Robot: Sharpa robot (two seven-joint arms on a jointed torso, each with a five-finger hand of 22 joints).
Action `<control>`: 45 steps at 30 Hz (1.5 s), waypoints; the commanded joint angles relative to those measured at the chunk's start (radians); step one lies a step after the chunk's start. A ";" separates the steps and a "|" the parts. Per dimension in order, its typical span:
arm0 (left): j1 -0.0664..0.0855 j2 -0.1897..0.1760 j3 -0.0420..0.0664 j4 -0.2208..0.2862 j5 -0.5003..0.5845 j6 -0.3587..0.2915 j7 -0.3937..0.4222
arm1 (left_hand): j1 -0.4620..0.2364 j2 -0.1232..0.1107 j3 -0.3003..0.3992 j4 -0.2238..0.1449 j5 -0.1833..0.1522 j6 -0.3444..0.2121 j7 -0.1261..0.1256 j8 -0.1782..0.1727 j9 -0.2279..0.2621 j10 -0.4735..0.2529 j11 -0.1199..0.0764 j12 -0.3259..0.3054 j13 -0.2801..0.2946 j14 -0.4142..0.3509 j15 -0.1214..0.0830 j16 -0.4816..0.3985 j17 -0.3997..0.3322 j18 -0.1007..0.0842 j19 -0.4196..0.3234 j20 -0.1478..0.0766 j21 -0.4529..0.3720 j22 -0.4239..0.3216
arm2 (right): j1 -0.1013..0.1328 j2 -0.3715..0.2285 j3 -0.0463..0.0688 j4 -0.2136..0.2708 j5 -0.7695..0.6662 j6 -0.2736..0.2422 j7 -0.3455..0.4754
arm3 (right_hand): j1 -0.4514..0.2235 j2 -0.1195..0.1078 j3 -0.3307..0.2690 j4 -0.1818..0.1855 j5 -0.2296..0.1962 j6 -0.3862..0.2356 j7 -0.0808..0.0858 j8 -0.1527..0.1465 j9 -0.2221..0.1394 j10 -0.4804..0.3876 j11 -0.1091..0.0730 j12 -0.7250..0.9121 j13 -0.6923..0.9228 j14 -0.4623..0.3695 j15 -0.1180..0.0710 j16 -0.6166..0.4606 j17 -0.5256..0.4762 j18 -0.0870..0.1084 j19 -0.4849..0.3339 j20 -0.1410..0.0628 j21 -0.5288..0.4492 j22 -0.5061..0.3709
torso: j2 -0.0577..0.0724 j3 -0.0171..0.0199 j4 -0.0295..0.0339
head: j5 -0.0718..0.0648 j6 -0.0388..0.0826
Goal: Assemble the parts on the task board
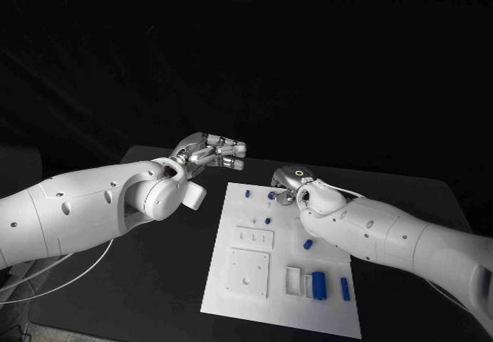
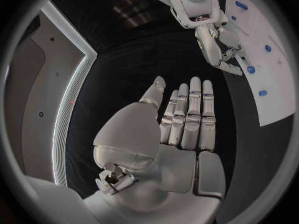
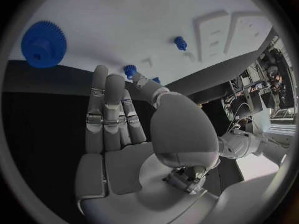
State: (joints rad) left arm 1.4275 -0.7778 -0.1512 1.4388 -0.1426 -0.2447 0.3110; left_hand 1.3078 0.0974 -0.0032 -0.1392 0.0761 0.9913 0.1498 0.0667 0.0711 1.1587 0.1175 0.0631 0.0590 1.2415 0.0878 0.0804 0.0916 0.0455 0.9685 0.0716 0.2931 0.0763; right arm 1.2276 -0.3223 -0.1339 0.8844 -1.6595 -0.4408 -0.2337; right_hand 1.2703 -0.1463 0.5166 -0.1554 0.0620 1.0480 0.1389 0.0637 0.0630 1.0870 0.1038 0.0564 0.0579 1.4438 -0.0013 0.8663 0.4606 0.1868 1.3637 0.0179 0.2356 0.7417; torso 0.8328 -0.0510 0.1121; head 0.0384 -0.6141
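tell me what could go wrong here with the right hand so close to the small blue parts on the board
The right hand hovers at the task board's far edge with fingers near a small blue part; a slight slip might knock it off the edge. The blue gear beside that hand could be brushed aside too.

The head camera looks down on the desk (image 1: 154,285); each wrist camera sits close behind its robot hand, sharing the task board (image 1: 246,299).

A black table (image 1: 411,196) carries everything, its far edge and far right corner showing against a dark background; two thin white cables (image 1: 62,274) curve across its near left corner, close together, toward the table's left edge
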 commanded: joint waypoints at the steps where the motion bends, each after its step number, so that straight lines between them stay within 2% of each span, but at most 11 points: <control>1: 0.001 -0.001 0.001 -0.003 -0.002 0.016 0.008 | -0.001 -0.009 0.001 0.006 -0.003 -0.006 0.002 -0.003 0.001 -0.006 -0.001 -0.002 0.001 0.001 0.002 -0.005 0.001 -0.009 0.002 0.003 -0.003 0.000 | 0.010 -0.041 0.003 0.053 0.058 -0.073 0.026 | -0.008 -0.010 0.008 0.003 -0.007 0.017 -0.006 -0.001 0.000 0.063 -0.014 0.002 0.000 -0.002 -0.007 -0.005 -0.001 0.006 0.001 -0.006 -0.009 0.003 | -0.001 0.0008 -0.0025 | -0.004 0.006; 7: 0.001 -0.007 0.001 -0.009 -0.002 0.017 0.010 | -0.002 -0.009 0.001 0.006 -0.004 0.000 0.000 -0.003 0.001 0.005 -0.004 -0.002 0.001 0.001 0.001 -0.005 0.001 -0.009 0.002 0.003 -0.005 0.000 | 0.033 -0.143 0.032 0.157 0.145 -0.078 0.064 | -0.019 -0.017 -0.048 0.012 -0.004 0.020 -0.020 -0.001 0.001 0.243 -0.065 0.022 0.011 -0.004 -0.037 -0.012 -0.001 -0.041 0.003 -0.038 -0.026 -0.008 | -0.005 0.0032 -0.0141 | -0.009 0.014; 9: 0.001 -0.008 0.001 -0.012 -0.002 0.018 0.010 | -0.002 -0.009 0.001 0.006 -0.004 0.001 -0.001 -0.003 0.001 0.007 -0.005 -0.002 0.001 0.002 0.000 -0.004 0.002 -0.010 0.002 0.002 -0.005 0.001 | 0.040 -0.173 0.041 0.174 0.175 -0.058 0.076 | -0.009 -0.018 -0.133 0.012 0.025 0.010 -0.028 0.000 0.002 0.322 -0.096 0.090 0.051 -0.004 -0.061 -0.017 0.001 -0.080 0.015 -0.069 -0.044 -0.031 | -0.007 0.0044 -0.0178 | -0.008 0.014; 11: 0.001 -0.008 0.001 -0.016 -0.002 0.018 0.011 | -0.002 -0.009 0.001 0.006 -0.004 0.001 -0.001 -0.003 0.001 0.007 -0.005 -0.002 0.001 0.002 0.000 -0.004 0.002 -0.010 0.002 0.002 -0.005 0.001 | 0.046 -0.199 0.047 0.184 0.203 -0.036 0.088 | 0.009 -0.001 -0.226 0.014 0.065 0.002 -0.029 0.001 0.001 0.313 -0.108 0.201 0.147 -0.002 -0.075 -0.016 0.011 -0.120 0.041 -0.104 -0.066 -0.066 | -0.010 0.0061 -0.0222 | -0.007 0.012; 12: 0.001 -0.008 0.001 -0.018 -0.002 0.019 0.011 | -0.002 -0.009 0.001 0.006 -0.004 0.001 -0.001 -0.003 0.001 0.007 -0.005 -0.002 0.001 0.002 0.000 -0.004 0.002 -0.010 0.002 0.002 -0.005 0.001 | 0.048 -0.212 0.049 0.186 0.214 -0.022 0.094 | 0.029 0.032 -0.300 0.013 0.099 -0.009 -0.024 0.002 0.001 0.181 -0.120 0.396 0.343 -0.009 -0.079 0.006 0.044 -0.145 0.071 -0.125 -0.085 -0.098 | -0.011 0.0062 -0.0234 | -0.008 0.012; 17: -0.001 -0.006 0.001 -0.026 -0.002 0.020 0.013 | -0.003 -0.008 0.001 0.006 -0.004 0.001 0.000 -0.003 0.001 0.008 -0.005 -0.002 0.001 0.003 0.000 -0.004 0.002 -0.010 0.003 0.002 -0.005 0.001 | 0.054 -0.250 0.054 0.179 0.244 0.043 0.117 | 0.011 0.030 -0.328 0.010 0.127 -0.019 -0.030 0.000 0.001 0.109 -0.112 0.715 0.621 -0.023 -0.078 0.095 0.179 -0.127 0.111 -0.117 -0.068 -0.098 | -0.014 0.0095 -0.0273 | -0.012 0.012; 19: -0.002 -0.007 0.000 -0.028 -0.002 0.021 0.013 | -0.003 -0.008 0.001 0.006 -0.004 0.001 0.000 -0.003 0.001 0.008 -0.005 -0.002 0.001 0.003 0.000 -0.004 0.002 -0.010 0.003 0.002 -0.005 0.001 | 0.055 -0.258 0.055 0.169 0.249 0.078 0.125 | 0.007 0.040 -0.335 0.003 0.136 -0.025 -0.027 0.000 0.001 0.075 -0.109 0.798 0.711 -0.045 -0.073 0.161 0.315 -0.116 0.110 -0.111 -0.046 -0.075 | -0.014 0.0125 -0.0291 | -0.014 0.011; 24: -0.004 -0.006 0.000 -0.032 -0.001 0.023 0.012 | -0.003 -0.009 0.002 0.006 -0.004 0.001 0.000 -0.003 0.001 0.005 -0.005 -0.003 0.001 0.003 0.000 -0.004 0.002 -0.011 0.003 0.001 -0.006 0.001 | 0.054 -0.256 0.056 0.142 0.239 0.140 0.134 | -0.003 0.053 -0.347 -0.003 0.156 -0.042 -0.023 -0.001 0.001 0.125 -0.103 0.904 0.872 -0.007 -0.068 0.206 0.512 -0.098 0.101 -0.105 0.011 -0.006 | -0.014 0.0177 -0.0322 | -0.020 0.009; 29: -0.007 -0.006 0.000 -0.035 -0.001 0.025 0.013 | -0.003 -0.009 0.002 0.006 -0.004 0.001 0.000 -0.003 0.001 0.005 -0.005 -0.003 0.001 0.003 0.000 -0.004 0.002 -0.011 0.003 0.001 -0.006 0.001 | 0.042 -0.245 0.056 0.109 0.216 0.171 0.127 | -0.003 0.054 -0.346 0.001 0.154 -0.074 -0.020 -0.002 -0.001 0.143 -0.100 0.934 0.925 0.000 -0.066 0.212 0.548 -0.094 0.099 -0.103 0.021 0.014 | -0.013 0.0193 -0.0317 | -0.030 0.007; 36: -0.010 -0.008 0.000 -0.036 -0.001 0.026 0.013 | -0.003 -0.008 0.002 0.005 -0.004 -0.001 0.000 -0.004 0.001 0.004 -0.004 -0.002 0.001 0.003 0.000 -0.004 0.002 -0.011 0.004 0.001 -0.007 0.001 | 0.023 -0.233 0.056 0.067 0.205 0.182 0.128 | -0.003 0.054 -0.364 0.009 0.158 -0.148 -0.015 -0.005 -0.004 0.144 -0.097 0.937 0.935 0.000 -0.064 0.211 0.555 -0.092 0.098 -0.100 0.021 0.020 | -0.012 0.0150 -0.0300 | -0.038 0.003; 45: -0.010 -0.009 0.000 -0.038 -0.001 0.027 0.013 | -0.003 -0.008 0.002 0.005 -0.004 -0.001 0.000 -0.004 0.001 0.004 -0.004 -0.002 0.001 0.003 0.000 -0.004 0.002 -0.011 0.004 0.001 -0.007 0.001 | 0.005 -0.214 0.056 0.047 0.202 0.191 0.130 | 0.004 0.053 -0.376 0.022 0.162 -0.201 -0.013 -0.008 -0.007 0.142 -0.096 0.932 0.935 0.001 -0.063 0.206 0.557 -0.091 0.098 -0.099 0.018 0.022 | -0.011 0.0149 -0.0279 | -0.041 0.000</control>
State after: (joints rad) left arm 1.4171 -0.7877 -0.1518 1.3994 -0.1426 -0.2344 0.3125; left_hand 1.3078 0.0974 -0.0032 -0.1392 0.0761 0.9914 0.1499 0.0667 0.0711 1.1626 0.1137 0.0631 0.0589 1.2415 0.0877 0.0804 0.0924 0.0454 0.9684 0.0715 0.2932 0.0763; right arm 1.2338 -0.5386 -0.0782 0.9328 -1.4423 -0.2777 -0.1146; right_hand 1.2713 -0.1002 0.1424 -0.1352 0.2190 0.8507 0.1253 0.0577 0.0569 1.2293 0.0037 0.9947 0.9926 1.4399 -0.0661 1.0747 1.0161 0.0768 1.4578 -0.0872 0.2511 0.7621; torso 0.8211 -0.0356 0.0832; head -0.0021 -0.6134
